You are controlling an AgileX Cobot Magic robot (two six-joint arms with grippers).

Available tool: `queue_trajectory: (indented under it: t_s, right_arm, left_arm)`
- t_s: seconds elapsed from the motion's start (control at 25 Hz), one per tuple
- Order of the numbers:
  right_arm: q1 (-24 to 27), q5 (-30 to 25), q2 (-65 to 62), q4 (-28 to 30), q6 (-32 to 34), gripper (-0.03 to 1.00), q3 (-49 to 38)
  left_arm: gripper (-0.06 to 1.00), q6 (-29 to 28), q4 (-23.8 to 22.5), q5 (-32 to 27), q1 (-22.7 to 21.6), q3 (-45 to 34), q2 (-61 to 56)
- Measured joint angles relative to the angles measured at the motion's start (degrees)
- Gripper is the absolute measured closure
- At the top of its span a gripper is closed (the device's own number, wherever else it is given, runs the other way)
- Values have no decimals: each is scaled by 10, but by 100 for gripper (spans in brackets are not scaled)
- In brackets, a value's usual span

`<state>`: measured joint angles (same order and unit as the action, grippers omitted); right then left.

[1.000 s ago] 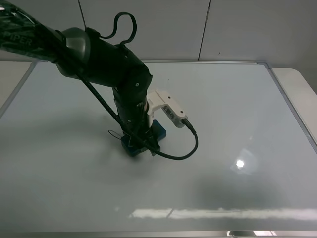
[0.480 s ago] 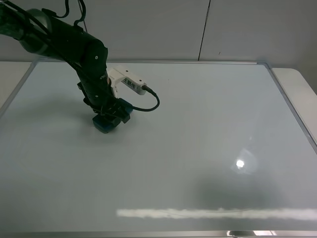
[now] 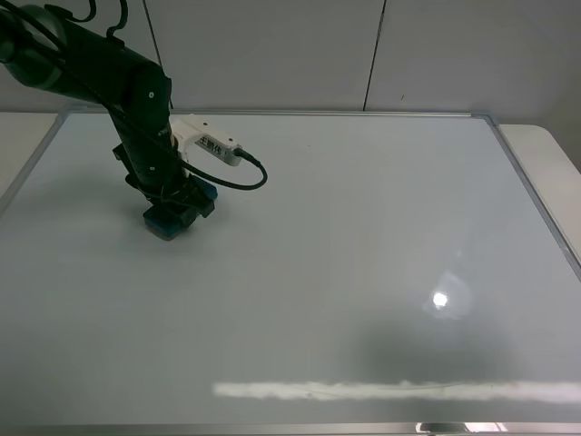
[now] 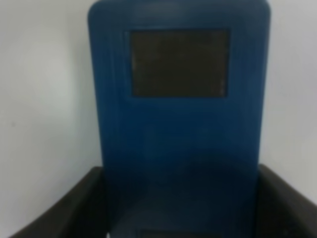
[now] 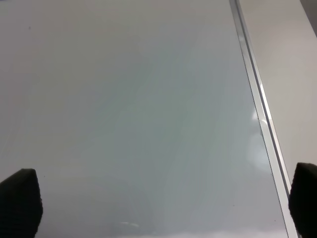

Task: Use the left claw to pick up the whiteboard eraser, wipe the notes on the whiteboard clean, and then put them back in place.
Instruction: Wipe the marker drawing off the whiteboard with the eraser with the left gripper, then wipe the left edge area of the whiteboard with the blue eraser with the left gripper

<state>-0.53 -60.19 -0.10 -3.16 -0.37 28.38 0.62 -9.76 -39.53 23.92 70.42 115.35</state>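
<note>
The whiteboard (image 3: 363, 254) fills most of the exterior high view, glossy white with a silver frame. My left claw (image 3: 174, 211) is over its far left part, pointing down and shut on the whiteboard eraser (image 3: 164, 223), which rests on or just above the board. In the left wrist view the teal-blue eraser (image 4: 178, 144) fills the picture with one dark square patch showing, and the black fingers (image 4: 64, 213) sit at both its sides. No notes show on the board. My right gripper (image 5: 161, 203) is open and empty above bare whiteboard (image 5: 138, 109); it is out of the exterior high view.
The board's silver frame (image 5: 257, 114) runs along the right, with a white table surface (image 3: 545, 154) beyond it. A grey wall stands behind the board. A bright reflection streak (image 3: 390, 391) lies near the front edge. The left arm's black cable (image 3: 245, 177) loops over the board.
The left arm has carried the eraser from the board's left-middle area up and to the far left. A small scribble seen beside the eraser one second ago no longer shows.
</note>
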Motion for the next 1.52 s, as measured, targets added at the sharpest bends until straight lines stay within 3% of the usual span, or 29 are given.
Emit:
queue_trajectory:
  t_s: [0.4,0.64,1.16,1.32,1.52]
  right_arm:
    - [0,0,0,0,0,-3,0]
    - [0,0,0,0,0,-3,0]
    - [0,0,0,0,0,-3,0]
    - [0,0,0,0,0,-3,0]
    - [0,0,0,0,0,-3,0]
  left_arm:
    - [39,-38,29,54,11,-75,-43]
    - [39,-71,0,51,3,-98,-93]
    - [39,-93,-16,6,-119,-100,-123]
    - [39,-98,-13,17,-148,-124,-124]
    - [39,-101,22,48,-171,-159,-124]
